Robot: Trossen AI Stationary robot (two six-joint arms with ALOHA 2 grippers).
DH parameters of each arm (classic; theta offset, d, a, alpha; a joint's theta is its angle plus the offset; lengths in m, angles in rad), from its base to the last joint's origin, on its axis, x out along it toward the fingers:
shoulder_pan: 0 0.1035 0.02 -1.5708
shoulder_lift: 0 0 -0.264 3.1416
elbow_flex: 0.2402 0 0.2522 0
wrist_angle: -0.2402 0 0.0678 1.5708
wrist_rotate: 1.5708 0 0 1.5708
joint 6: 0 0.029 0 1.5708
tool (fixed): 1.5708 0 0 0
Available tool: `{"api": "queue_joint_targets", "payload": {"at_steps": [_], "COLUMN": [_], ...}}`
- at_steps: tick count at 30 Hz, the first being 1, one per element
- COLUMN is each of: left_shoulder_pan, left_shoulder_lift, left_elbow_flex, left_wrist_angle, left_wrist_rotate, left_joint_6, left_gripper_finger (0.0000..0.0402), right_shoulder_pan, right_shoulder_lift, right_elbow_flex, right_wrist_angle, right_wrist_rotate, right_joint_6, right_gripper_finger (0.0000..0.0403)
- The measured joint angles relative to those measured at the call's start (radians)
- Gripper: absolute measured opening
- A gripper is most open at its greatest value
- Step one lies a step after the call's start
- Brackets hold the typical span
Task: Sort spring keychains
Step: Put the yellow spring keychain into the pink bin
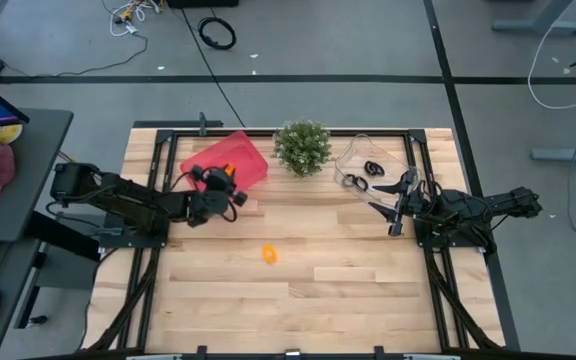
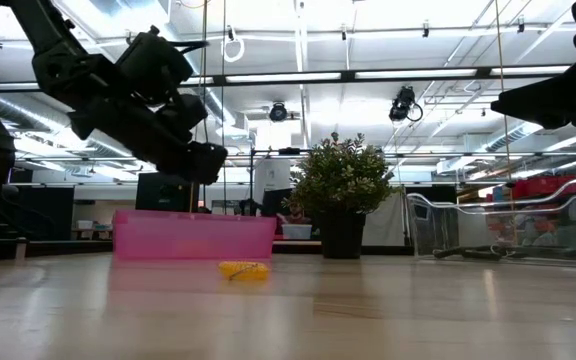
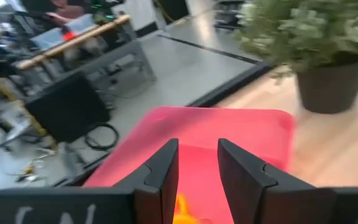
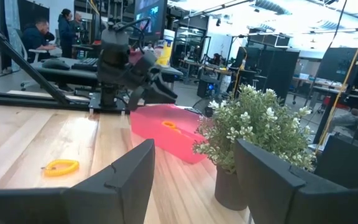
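Observation:
My left gripper hovers open over the pink bin at the table's far left. Nothing sits between its fingertips. One orange spring keychain lies inside that bin and shows low in the gap between the fingers. Another orange keychain lies flat on the wood near the table's middle. Two black keychains rest on the floor of the clear bin at the far right. My right gripper waits open beside that bin, holding nothing.
A green potted plant stands between the two bins at the far edge. Black frame rails run along the table's left and right sides. Bare wood lies around the loose orange keychain and toward the near edge.

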State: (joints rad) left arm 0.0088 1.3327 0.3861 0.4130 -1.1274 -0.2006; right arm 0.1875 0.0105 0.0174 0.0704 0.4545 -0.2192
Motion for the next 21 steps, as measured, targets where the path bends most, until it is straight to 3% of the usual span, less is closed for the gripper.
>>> {"api": "queue_joint_targets", "payload": {"at_steps": [6, 9, 16, 18, 21], "left_shoulder_pan": [0.009, 0.023, 0.054, 0.033, -0.036], "left_shoulder_lift": [0.000, 0.000, 0.022, 0.039, 0.068], "left_elbow_flex": [0.021, 0.067, 0.333, 0.402, 0.471], "left_wrist_angle": [-0.001, -0.046, -0.601, -0.722, -0.796], "left_wrist_rotate": [0.148, 0.309, 0.893, 0.973, 0.971], "left_joint_6": [0.029, 0.022, -0.108, -0.132, -0.143], "left_gripper_finger": [0.0115, 0.0115, 0.0115, 0.0115, 0.0115], "right_shoulder_pan": [0.000, 0.000, 0.000, 0.000, 0.000], "right_shoulder_lift": [0.000, 0.000, 0.000, 0.000, 0.000], "right_elbow_flex": [0.000, 0.000, 0.000, 0.000, 0.000], "right_wrist_angle": [0.000, 0.000, -0.001, 0.000, 0.000], "right_wrist_rotate": [0.000, 0.000, 0.000, 0.000, 0.000], "right_joint_6": [0.000, 0.000, 0.000, 0.000, 0.000], "right_gripper_finger": [0.0222, 0.0222, 0.0222, 0.0222, 0.0222]}}
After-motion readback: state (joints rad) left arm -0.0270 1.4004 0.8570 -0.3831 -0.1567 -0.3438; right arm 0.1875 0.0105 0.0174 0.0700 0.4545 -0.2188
